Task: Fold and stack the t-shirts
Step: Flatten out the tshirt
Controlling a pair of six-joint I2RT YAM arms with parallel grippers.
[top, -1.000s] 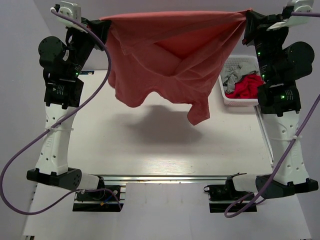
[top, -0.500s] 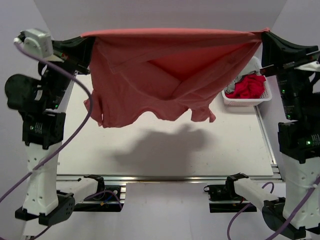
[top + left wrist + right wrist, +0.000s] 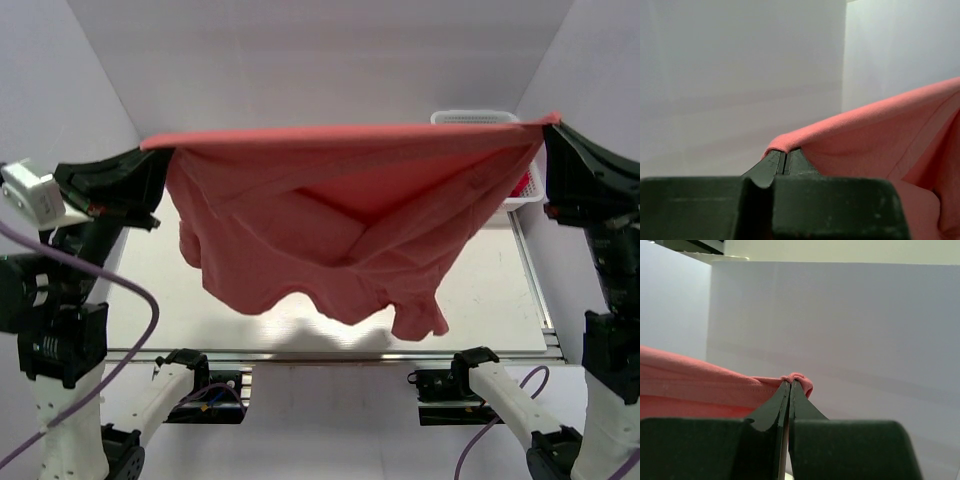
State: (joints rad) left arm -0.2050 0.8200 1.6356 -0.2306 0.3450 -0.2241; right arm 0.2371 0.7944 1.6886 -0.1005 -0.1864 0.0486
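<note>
Hanging in the air between the two end effectors, the salmon-red t-shirt [image 3: 340, 230] is stretched by one long edge into a nearly straight, taut line. The rest of it droops below that line in loose, overlapping folds. Its lowest flap dangles closer to the right end effector than to the left one, and the cloth looks clear of the worktop [image 3: 500, 290] underneath, where its shadow falls.

The left end effector [image 3: 148, 150] is clenched on the left corner of the taut edge. Seen from the left wrist, its fingers [image 3: 771, 165] are pressed together with only a thin seam between them. A small roll of the red fabric is pinched at their tips, and the shirt runs off to that end effector's right.

The right end effector [image 3: 550, 125] is likewise clamped on the opposite corner. From the right wrist, its fingers [image 3: 774, 410] meet tightly, with a little knot of cloth bunched over the tips and a stitched hem leading away to that end effector's left. Both end effectors are raised well above the worktop and point inward toward each other.

Beyond and below the right end effector, a white basket [image 3: 475, 117] sits at the far side of the worktop, mostly hidden behind the shirt's corner. Plain pale walls enclose the scene.
</note>
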